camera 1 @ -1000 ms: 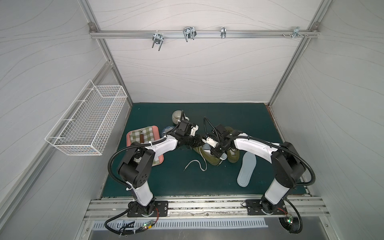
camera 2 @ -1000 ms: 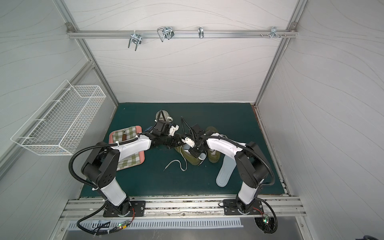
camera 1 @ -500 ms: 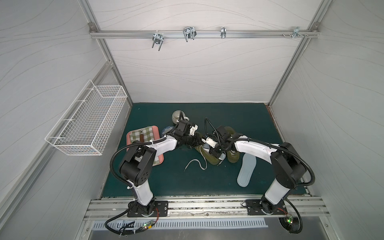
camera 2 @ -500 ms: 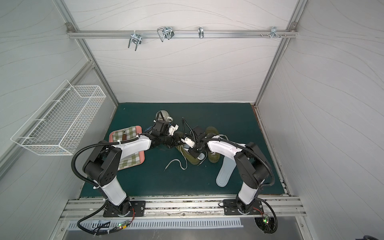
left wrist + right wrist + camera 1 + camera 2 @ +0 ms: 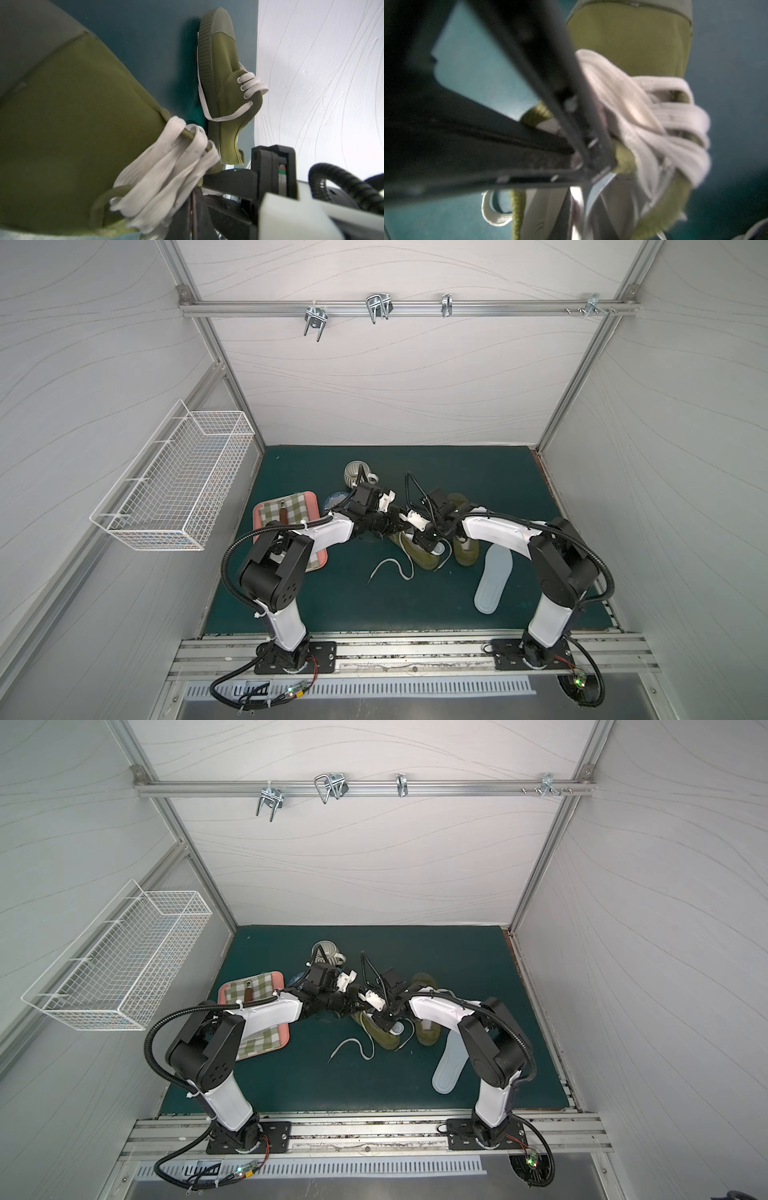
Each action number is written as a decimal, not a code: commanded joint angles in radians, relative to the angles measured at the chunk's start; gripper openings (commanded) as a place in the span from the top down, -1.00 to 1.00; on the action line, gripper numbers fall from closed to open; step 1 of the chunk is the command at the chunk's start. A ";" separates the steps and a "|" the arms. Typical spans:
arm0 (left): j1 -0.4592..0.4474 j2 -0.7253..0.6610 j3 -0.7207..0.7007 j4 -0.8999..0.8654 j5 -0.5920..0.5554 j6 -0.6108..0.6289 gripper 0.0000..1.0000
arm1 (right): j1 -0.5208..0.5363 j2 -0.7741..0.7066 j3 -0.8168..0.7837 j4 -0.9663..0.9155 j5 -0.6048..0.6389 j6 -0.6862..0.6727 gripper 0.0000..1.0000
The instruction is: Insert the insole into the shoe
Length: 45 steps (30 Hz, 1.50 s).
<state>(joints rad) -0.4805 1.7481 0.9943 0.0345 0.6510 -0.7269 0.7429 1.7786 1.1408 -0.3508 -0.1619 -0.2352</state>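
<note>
An olive canvas shoe point(image 5: 424, 559) point(image 5: 384, 1041) with white laces lies mid-mat, and it fills the left wrist view point(image 5: 72, 114). My left gripper point(image 5: 397, 526) point(image 5: 353, 1006) point(image 5: 194, 205) is shut on the shoe's lace-side edge. From the other side my right gripper point(image 5: 430, 542) point(image 5: 388, 1024) point(image 5: 575, 207) is shut on a thin pale insole point(image 5: 437, 548), whose end shows at the shoe's opening. How far in it reaches is hidden. A second pale blue insole point(image 5: 492, 576) point(image 5: 451, 1065) lies flat on the mat to the right.
A matching olive shoe point(image 5: 464, 551) point(image 5: 224, 83) stands just right of the held one. A loose white lace point(image 5: 390, 568) trails in front. A pink tray with a checked cloth point(image 5: 291, 510) and a ribbed cup point(image 5: 355, 475) sit to the left. A wire basket point(image 5: 174, 485) hangs on the left wall.
Hardly anything has changed. My right wrist has shifted a little over the shoe, and both grippers stay shut where they were.
</note>
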 commanded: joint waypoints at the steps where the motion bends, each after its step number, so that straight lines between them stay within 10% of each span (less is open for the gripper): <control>1: -0.014 0.010 0.012 0.053 0.068 -0.015 1.00 | 0.021 0.008 0.040 0.053 -0.033 -0.016 0.79; 45: -0.004 0.073 -0.137 0.464 0.176 -0.252 1.00 | -0.013 0.009 -0.097 0.366 -0.107 0.060 0.67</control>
<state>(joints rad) -0.4656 1.8057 0.8539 0.4458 0.7624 -0.9573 0.7307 1.7992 1.0397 -0.0898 -0.2386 -0.1722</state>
